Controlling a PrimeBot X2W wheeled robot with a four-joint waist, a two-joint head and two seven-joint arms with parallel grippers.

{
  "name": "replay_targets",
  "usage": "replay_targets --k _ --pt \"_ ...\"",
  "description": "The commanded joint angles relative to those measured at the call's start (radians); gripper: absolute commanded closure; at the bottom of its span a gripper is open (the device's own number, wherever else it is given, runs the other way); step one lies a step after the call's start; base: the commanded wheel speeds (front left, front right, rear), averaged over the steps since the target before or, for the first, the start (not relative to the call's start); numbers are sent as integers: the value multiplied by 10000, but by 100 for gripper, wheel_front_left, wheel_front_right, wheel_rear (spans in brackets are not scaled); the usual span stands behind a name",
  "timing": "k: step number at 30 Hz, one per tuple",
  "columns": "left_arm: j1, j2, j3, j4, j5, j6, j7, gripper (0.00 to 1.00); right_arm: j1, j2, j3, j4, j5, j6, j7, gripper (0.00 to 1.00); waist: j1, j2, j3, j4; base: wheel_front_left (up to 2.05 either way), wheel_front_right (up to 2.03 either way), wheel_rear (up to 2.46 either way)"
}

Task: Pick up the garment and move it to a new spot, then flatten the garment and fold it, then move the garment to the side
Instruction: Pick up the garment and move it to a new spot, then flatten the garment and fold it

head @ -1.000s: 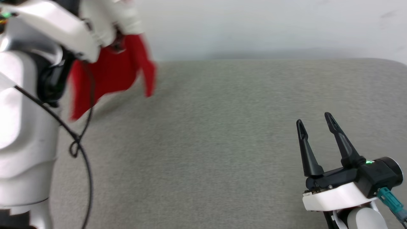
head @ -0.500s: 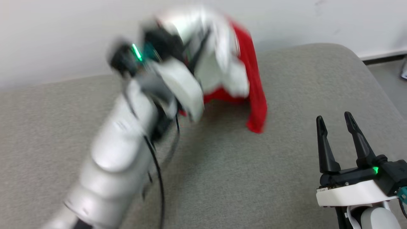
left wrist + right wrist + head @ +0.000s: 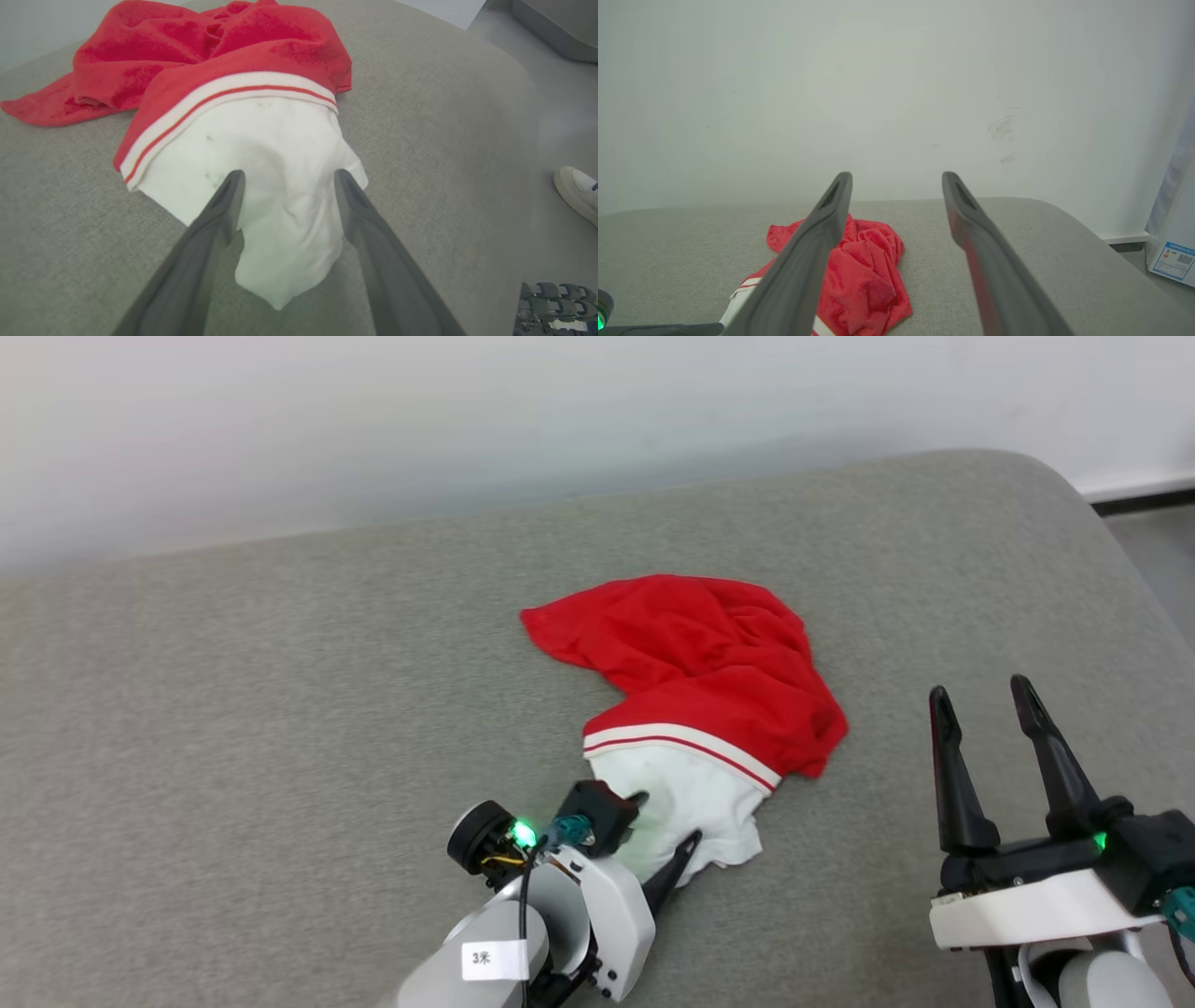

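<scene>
Loosely heaped garment (image 3: 709, 653), white sleeve (image 3: 275, 186) between spread left jaws; right jaws apart, nearby.

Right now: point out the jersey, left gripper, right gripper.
red jersey (image 3: 709, 653): head view, crumpled red body.
left gripper (image 3: 667, 816): head view, midway between its fingertips.
right gripper (image 3: 978, 686): head view, midway between its fingertips.

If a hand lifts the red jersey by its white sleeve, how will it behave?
Probably floppy: the jersey lies crumpled in soft folds on the grey cushion. Likely light, thin cloth; lifted by its white sleeve, the rest would hang.
</scene>
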Motion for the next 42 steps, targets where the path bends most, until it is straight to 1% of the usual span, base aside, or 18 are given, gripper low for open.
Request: replay_targets --k 1,7,11,14,16,19,21,26,30,35,42 --pt "16 -33 111 42 -75 77 -200 0 157 23 -30 50 -32 -9 -21 0 -1 0 -127 274 0 0 0" --pt "-11 -136 604 -114 -349 341 -1351 0 529 21 -166 264 -290 -9 -22 0 -1 0 -796 1184 0 0 0" --pt "469 197 1126 -756 -407 721 -1738 0 880 22 -301 375 -334 -9 -21 0 -1 0 -1270 1680 0 0 0" --pt "1062 549 1642 -1658 -320 1089 -1836 0 1116 22 -428 379 -361 -9 -21 0 -1 0 -1454 1951 0 0 0" --pt "1596 761 2117 -2592 -117 1368 -1851 0 1239 22 -459 395 -338 -9 -22 0 -1 0 -1510 2066 0 0 0" --pt "2724 927 3032 -3875 122 1752 -1835 0 1360 21 -472 415 -287 -9 -22 0 -1 0 -1521 2144 0 0 0" --pt "3398 864 3641 -4513 324 1974 -1837 0 1421 19 -506 448 -232 -10 -22 0 -1 0 -1524 2175 0 0 0" --pt "4826 520 4556 -5382 1033 1880 -1839 0 1622 18 -539 513 -61 -10 -22 0 -1 0 -1533 2190 0 0 0" --pt "5471 151 5173 -5686 1525 1610 -1840 0 1723 23 -542 496 82 -9 -21 0 -1 0 -1549 2160 0 0 0" --pt "5787 -210 5785 -5740 1909 1354 -1841 0 1719 21 -475 525 95 -9 -21 0 -1 0 -1550 2102 0 0 0" --pt "5773 -446 6197 -5667 2362 938 -1841 0 1588 20 -438 542 75 -9 -21 0 -1 0 -1527 2024 0 0 0"
